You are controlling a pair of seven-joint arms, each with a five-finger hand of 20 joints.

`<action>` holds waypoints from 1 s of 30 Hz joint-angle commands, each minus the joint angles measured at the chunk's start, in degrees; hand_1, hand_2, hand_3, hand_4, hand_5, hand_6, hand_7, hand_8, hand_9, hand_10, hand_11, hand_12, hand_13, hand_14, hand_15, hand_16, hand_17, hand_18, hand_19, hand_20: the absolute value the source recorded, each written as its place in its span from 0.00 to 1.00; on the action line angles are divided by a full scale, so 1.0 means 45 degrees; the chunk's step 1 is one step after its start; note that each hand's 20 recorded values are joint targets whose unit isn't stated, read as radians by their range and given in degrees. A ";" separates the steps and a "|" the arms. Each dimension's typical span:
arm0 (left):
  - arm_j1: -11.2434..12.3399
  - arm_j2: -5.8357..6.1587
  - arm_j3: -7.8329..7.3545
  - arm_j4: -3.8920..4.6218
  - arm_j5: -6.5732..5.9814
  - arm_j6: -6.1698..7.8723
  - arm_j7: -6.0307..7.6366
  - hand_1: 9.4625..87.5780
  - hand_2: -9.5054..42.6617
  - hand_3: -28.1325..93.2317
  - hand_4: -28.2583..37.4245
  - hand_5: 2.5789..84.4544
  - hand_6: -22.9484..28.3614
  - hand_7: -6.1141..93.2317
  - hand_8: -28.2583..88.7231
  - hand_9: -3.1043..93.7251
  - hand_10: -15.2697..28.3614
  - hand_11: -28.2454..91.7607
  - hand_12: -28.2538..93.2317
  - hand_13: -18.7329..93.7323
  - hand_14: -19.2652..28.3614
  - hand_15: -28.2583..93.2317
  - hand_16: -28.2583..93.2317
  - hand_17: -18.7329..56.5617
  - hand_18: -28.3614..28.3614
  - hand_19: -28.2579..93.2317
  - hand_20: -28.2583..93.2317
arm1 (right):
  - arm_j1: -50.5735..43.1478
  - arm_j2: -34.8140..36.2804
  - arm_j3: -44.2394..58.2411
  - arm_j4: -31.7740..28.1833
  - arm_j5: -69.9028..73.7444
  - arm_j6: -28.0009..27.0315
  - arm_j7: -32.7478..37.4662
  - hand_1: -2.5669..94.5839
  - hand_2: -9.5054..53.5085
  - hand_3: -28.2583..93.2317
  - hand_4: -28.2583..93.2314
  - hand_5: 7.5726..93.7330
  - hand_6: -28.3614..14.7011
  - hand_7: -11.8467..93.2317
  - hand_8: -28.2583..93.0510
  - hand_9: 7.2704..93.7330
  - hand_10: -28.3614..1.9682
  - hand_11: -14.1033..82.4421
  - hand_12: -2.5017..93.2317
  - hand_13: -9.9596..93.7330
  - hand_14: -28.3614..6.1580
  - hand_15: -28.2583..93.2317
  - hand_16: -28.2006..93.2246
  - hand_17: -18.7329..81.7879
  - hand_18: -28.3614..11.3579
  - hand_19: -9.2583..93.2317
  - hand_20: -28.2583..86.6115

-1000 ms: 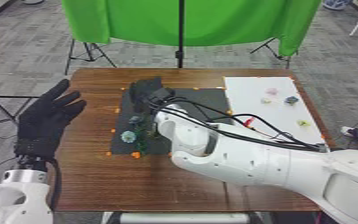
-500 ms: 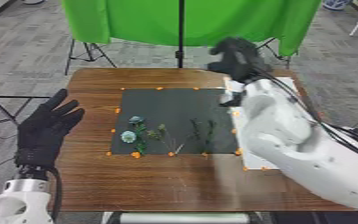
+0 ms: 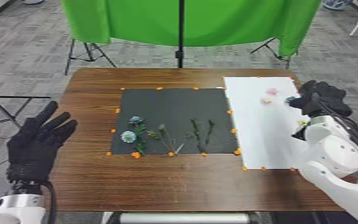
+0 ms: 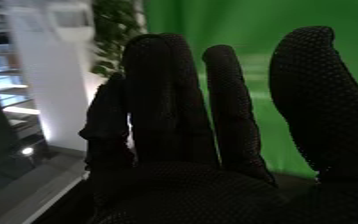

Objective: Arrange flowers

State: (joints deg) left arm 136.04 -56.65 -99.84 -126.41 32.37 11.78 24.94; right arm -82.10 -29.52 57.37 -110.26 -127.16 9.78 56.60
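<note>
Because the right black-gloved robot hand [image 3: 325,101], fingers spread, hangs by the right edge of the white rectangular sheet [image 3: 262,132], a low sweep could drag the small blue flower head [image 3: 291,99] lying on it.

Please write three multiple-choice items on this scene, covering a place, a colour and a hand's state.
1. In the head view, where does the white sheet lie?
A) Left of the dark mat
B) Right of the dark mat
C) On top of the dark mat

2. What colour is the larger flower head near the mat's left edge?
A) Pale blue
B) Red
C) Yellow

3. How is the right hand?
A) Closed in a fist
B) Curled round a stem
C) Open and empty

1 B: the sheet runs along the mat's right side.
2 A: its petals show pale blue.
3 C: its fingers stand straight, holding nothing.
</note>
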 commanded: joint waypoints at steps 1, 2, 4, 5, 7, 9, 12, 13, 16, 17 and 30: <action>0.0190 0.0042 0.0047 0.0003 -0.0154 0.0234 0.0111 0.13 0.33 0.86 0.00 0.44 0.61 0.15 0.17 0.40 0.82 0.41 0.32 0.39 1.00 0.64 0.17 0.13 1.00 0.70 0.30 | 0.0213 -0.0038 -0.0397 0.1035 0.0794 -0.1329 0.0346 0.41 0.00 0.88 0.00 0.55 0.67 0.24 0.13 0.59 0.40 0.35 0.17 0.63 0.46 0.83 0.33 0.39 0.15 0.90 0.63; 0.0135 -0.0032 0.0027 0.0013 -0.0103 0.0206 0.0007 0.13 0.33 0.86 0.00 0.44 0.61 0.15 0.17 0.40 0.82 0.41 0.32 0.39 1.00 0.64 0.17 0.13 1.00 0.70 0.30 | 0.0310 -0.0080 -0.0520 0.1190 0.0817 -0.1436 0.0373 0.41 0.00 0.88 0.00 0.54 0.67 0.24 0.13 0.59 0.40 0.35 0.17 0.63 0.46 0.83 0.33 0.39 0.14 0.90 0.63; 0.0116 -0.0111 0.0016 0.0008 -0.0068 0.0209 -0.0035 0.13 0.33 0.86 0.00 0.44 0.61 0.15 0.17 0.40 0.82 0.41 0.32 0.39 1.00 0.64 0.17 0.13 1.00 0.70 0.30 | 0.0577 -0.0203 -0.0768 0.1465 0.1027 -0.1694 0.0485 0.40 0.00 0.88 0.00 0.54 0.68 0.24 0.13 0.59 0.40 0.35 0.17 0.63 0.46 0.83 0.33 0.39 0.15 0.90 0.63; 0.0096 -0.0100 0.0026 0.0007 -0.0085 0.0201 -0.0037 0.13 0.33 0.86 0.00 0.44 0.61 0.15 0.17 0.40 0.82 0.41 0.32 0.39 1.00 0.64 0.17 0.13 1.00 0.70 0.30 | 0.0709 -0.0219 -0.0942 0.1605 0.1069 -0.1736 0.0507 0.40 0.00 0.88 0.00 0.54 0.68 0.24 0.13 0.59 0.40 0.35 0.17 0.63 0.46 0.83 0.32 0.38 0.14 0.90 0.63; 0.0098 -0.0021 0.0064 0.0010 -0.0138 0.0229 0.0027 0.13 0.33 0.86 0.00 0.44 0.61 0.15 0.17 0.40 0.82 0.41 0.32 0.39 1.00 0.64 0.17 0.13 1.00 0.70 0.30 | 0.0855 -0.0206 -0.1197 0.1790 0.1179 -0.1778 0.0471 0.41 0.00 0.88 0.00 0.54 0.68 0.24 0.13 0.59 0.40 0.35 0.17 0.63 0.46 0.83 0.32 0.38 0.14 0.90 0.63; 0.0048 -0.0052 0.0095 0.0019 -0.0114 0.0212 0.0010 0.13 0.33 0.86 0.00 0.45 0.61 0.15 0.17 0.40 0.82 0.41 0.32 0.39 1.00 0.64 0.17 0.13 1.00 0.70 0.31 | 0.1064 -0.0224 -0.1497 0.1999 0.1147 -0.2006 0.0469 0.41 0.00 0.88 0.00 0.54 0.68 0.24 0.13 0.59 0.41 0.35 0.17 0.63 0.46 0.83 0.32 0.38 0.14 0.90 0.62; -0.0008 -0.0115 0.0115 0.0057 -0.0104 0.0177 -0.0073 0.13 0.33 0.86 0.00 0.45 0.62 0.15 0.17 0.40 0.82 0.42 0.32 0.39 1.00 0.64 0.17 0.13 1.00 0.70 0.31 | 0.1598 -0.0261 -0.2233 0.2438 0.1117 -0.1982 0.0445 0.43 0.00 0.88 0.00 0.56 0.70 0.25 0.13 0.60 0.43 0.36 0.17 0.63 0.47 0.83 0.32 0.39 0.15 0.90 0.62; -0.0008 -0.0117 0.0129 0.0054 -0.0121 0.0187 -0.0089 0.13 0.33 0.86 0.00 0.45 0.62 0.15 0.17 0.40 0.82 0.42 0.32 0.39 1.00 0.64 0.17 0.13 1.00 0.70 0.31 | 0.1747 -0.0291 -0.2430 0.2559 0.1064 -0.2022 0.0424 0.43 0.00 0.88 0.00 0.56 0.70 0.25 0.13 0.61 0.44 0.36 0.17 0.64 0.47 0.83 0.32 0.39 0.15 0.90 0.62; -0.0048 -0.0111 0.0161 0.0069 -0.0095 0.0132 -0.0137 0.13 0.33 0.87 0.00 0.45 0.62 0.15 0.17 0.40 0.82 0.42 0.32 0.39 1.00 0.64 0.17 0.13 1.00 0.70 0.31 | 0.2090 -0.0336 -0.3040 0.2823 0.0933 -0.1945 0.0464 0.47 0.00 0.88 0.00 0.60 0.73 0.25 0.12 0.66 0.50 0.36 0.17 0.67 0.52 0.81 0.32 0.40 0.16 0.90 0.62; -0.0096 -0.0066 0.0186 0.0081 -0.0144 0.0155 -0.0116 0.13 0.33 0.87 0.00 0.45 0.62 0.15 0.17 0.40 0.82 0.42 0.32 0.39 1.00 0.64 0.17 0.13 1.00 0.70 0.31 | 0.2304 -0.0322 -0.3388 0.2971 0.0739 -0.1779 0.0447 0.48 0.00 0.87 0.00 0.61 0.73 0.25 0.12 0.67 0.52 0.37 0.17 0.68 0.53 0.81 0.32 0.41 0.16 0.90 0.62; 0.0332 -0.0240 0.0013 -0.0040 -0.0174 0.0237 0.0054 0.14 0.33 0.86 0.00 0.45 0.62 0.15 0.17 0.41 0.82 0.42 0.32 0.39 1.00 0.64 0.17 0.13 1.00 0.70 0.32 | 0.2199 -0.0678 -0.3443 0.1757 -0.0560 0.0449 -0.0247 0.62 0.00 0.78 0.00 0.90 0.72 0.29 0.24 0.99 0.72 0.29 0.38 0.82 0.72 0.74 0.44 0.48 0.22 0.93 0.59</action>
State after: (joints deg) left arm 135.40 -56.52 -99.01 -126.37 31.95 12.23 25.03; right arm -71.53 -31.45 42.14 -95.98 -125.21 5.65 58.36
